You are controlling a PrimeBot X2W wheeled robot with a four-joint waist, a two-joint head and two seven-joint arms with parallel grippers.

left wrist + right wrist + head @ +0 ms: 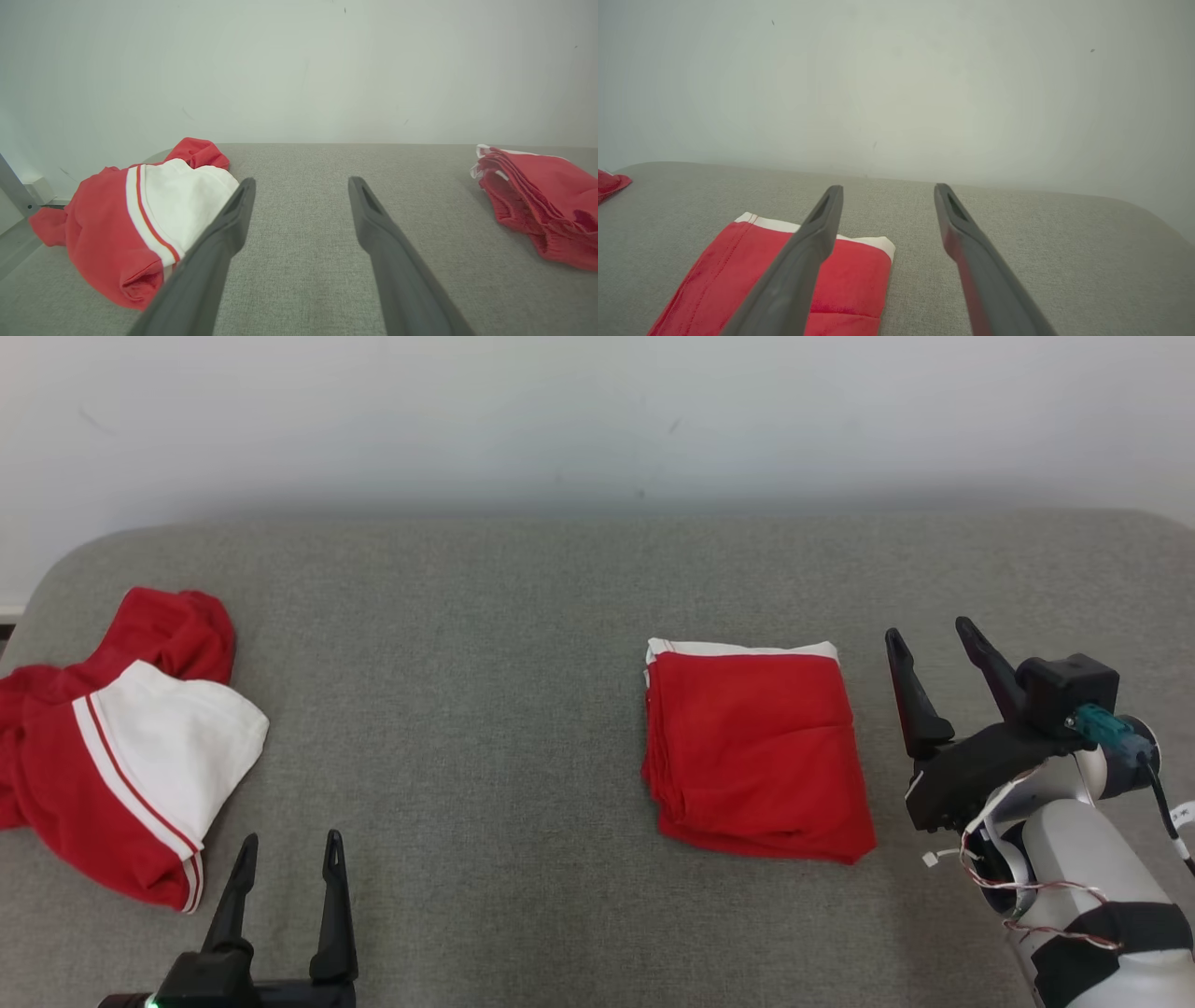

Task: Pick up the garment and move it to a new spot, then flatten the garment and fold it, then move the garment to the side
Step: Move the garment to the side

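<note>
Head view: a folded garment [756, 751], red with a white band along its far edge, lies flat on the grey fabric surface [485, 616], right of centre. The right gripper [929, 630] hangs just beside its right edge, apart from the cloth, fingers spread wide, nothing between them. A crumpled garment [121, 747], red and white with stripes, is heaped at the far left edge. The left gripper [290, 840] sits low, just right of that heap's near end, also spread wide and empty. A pale wall [597, 420] stands behind. Left wrist view: the left gripper [302, 182] fingers stand far apart over bare grey fabric. The crumpled garment [140, 219] lies beside and partly behind the left-hand finger; contact cannot be told. The folded garment [542, 196] lies well off at the right edge. Right wrist view: the right gripper [888, 188] is wide and holds nothing. The folded garment [850, 275] lies under and left of the left-hand finger, while the other finger is over bare fabric. A red scrap of the crumpled garment [609, 184] shows at the far left.
</note>
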